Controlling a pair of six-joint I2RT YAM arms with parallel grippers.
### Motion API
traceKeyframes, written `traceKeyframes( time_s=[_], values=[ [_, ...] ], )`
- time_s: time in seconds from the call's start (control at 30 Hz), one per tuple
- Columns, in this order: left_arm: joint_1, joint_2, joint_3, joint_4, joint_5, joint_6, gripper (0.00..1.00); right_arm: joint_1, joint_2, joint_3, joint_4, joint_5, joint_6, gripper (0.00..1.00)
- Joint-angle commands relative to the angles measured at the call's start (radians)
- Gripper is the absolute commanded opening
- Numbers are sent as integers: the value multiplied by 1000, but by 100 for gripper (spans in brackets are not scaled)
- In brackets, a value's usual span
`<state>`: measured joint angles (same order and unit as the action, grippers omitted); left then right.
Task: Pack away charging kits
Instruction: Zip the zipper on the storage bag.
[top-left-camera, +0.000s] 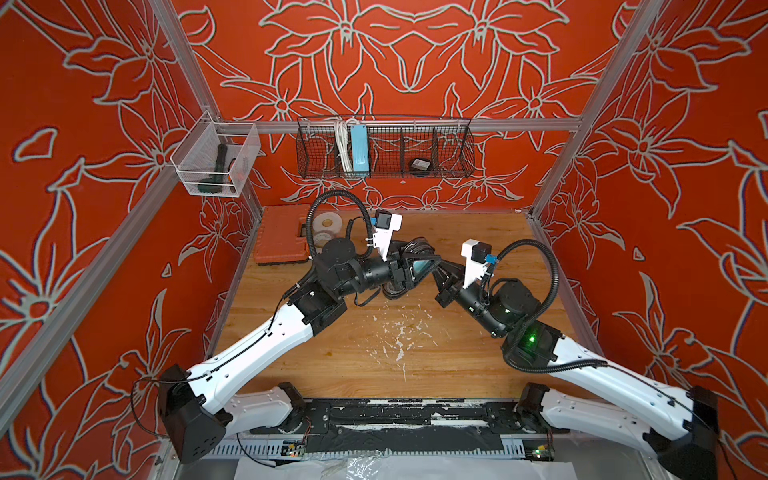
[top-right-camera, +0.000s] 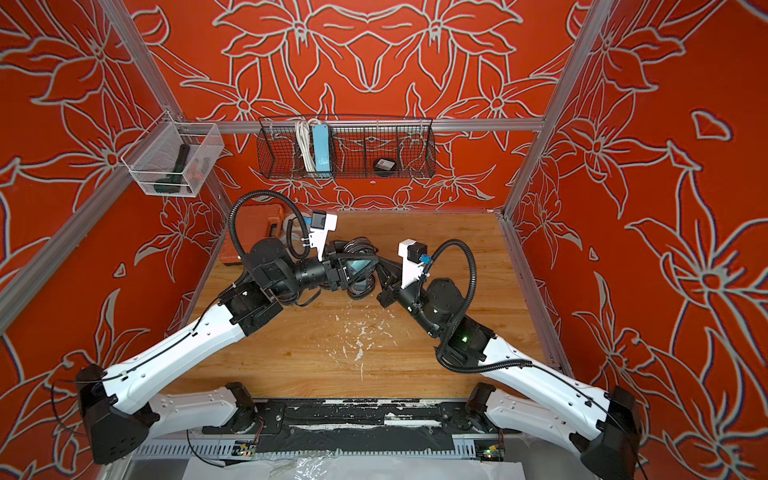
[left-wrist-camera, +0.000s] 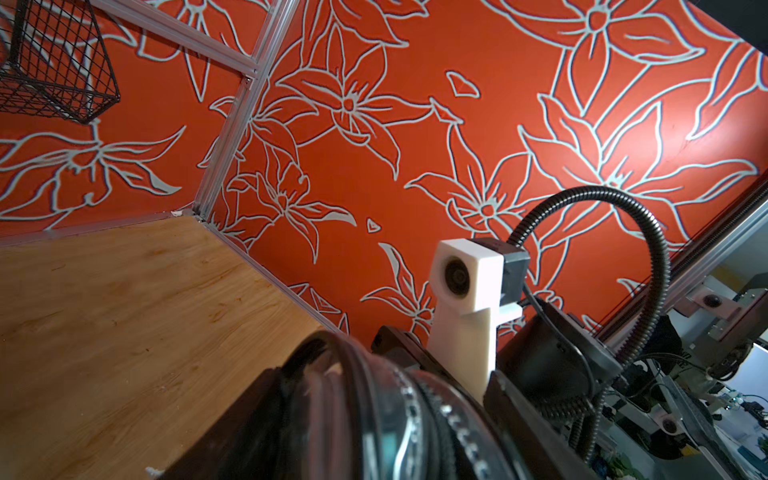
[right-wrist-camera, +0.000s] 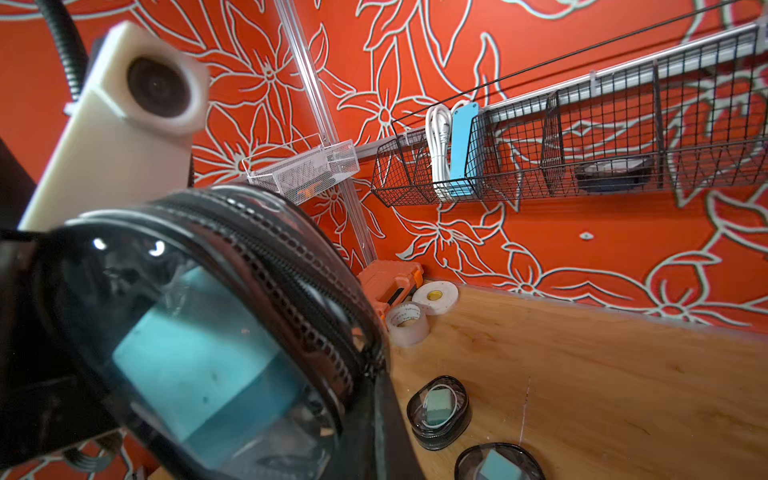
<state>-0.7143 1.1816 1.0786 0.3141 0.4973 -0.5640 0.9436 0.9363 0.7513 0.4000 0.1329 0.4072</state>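
Since the teal plug (right-wrist-camera: 195, 353) already lies inside the clear case (right-wrist-camera: 137, 266) held up between the two arms, I judge the step in hand to be securing that case, either by closing its zipper (right-wrist-camera: 291, 286) or by passing it across. To do this well, the left hand should act as the anchor. The right hand is pinched together, apparently on the case's black rim, and the left ought to hold the case level so the plug cannot slide toward any gap in the zipper. The left hand (top-left-camera: 411, 272) sits right against the opposite end of the case. I cannot tell whether its fingers are apart or together, because the case and the wrist hide them. Any move the right hand makes should run along the rim rather than pull outward, or the case may twist out of the left hand's hold.

The case hangs above the table (top-left-camera: 374, 357), to the side of the orange box (top-left-camera: 282, 237) and toward the table's middle. The plug is therefore just beside both hands, separated from them by the clear plastic. I cannot make out its white cable. A second case (right-wrist-camera: 438, 411), showing a plug and a white cable, and a third case (right-wrist-camera: 498, 463), showing teal, lie on the table on that same side of the orange box.
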Motion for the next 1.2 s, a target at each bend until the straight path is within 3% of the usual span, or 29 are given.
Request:
traceKeyframes(
  time_s=[0.0, 0.13, 0.2, 0.3, 0.43, 0.53, 0.8, 0.87, 0.97, 1.03, 1.17],
  values=[
    [-13, 7, -26, 99, 73, -48, 71, 5, -1, 4, 109, 47, 124, 0],
    [-12, -11, -66, 121, 16, -36, 69, 6, -34, -6, 93, 55, 201, 0],
    [-12, -28, -87, 134, -12, -29, 59, 5, -56, -18, 73, 63, 257, 0],
    [-13, -48, -125, 183, -17, -26, 58, 6, -76, -27, 52, 60, 318, 0],
    [-13, -42, -117, 150, -46, -7, 52, 5, -83, -9, 19, 26, 348, 0],
    [-13, -40, -115, 154, -67, -12, 38, 5, -88, -15, 18, 16, 366, 0],
    [-13, -47, -86, 139, -60, -12, 25, 6, -84, -23, -6, 22, 329, 0],
    [-13, -51, -83, 126, -63, -7, 18, 5, -86, -24, -7, 8, 273, 0],
    [-13, -52, -54, 39, -70, 15, 1, 5, -105, 13, -72, -9, 63, 0],
    [-13, -46, -22, -55, -66, 38, 0, 4, -95, 106, -212, 19, -144, 0],
    [-13, -53, -6, -175, -33, 70, 0, -8, -45, 250, -400, 121, -378, 0]
  ],
)
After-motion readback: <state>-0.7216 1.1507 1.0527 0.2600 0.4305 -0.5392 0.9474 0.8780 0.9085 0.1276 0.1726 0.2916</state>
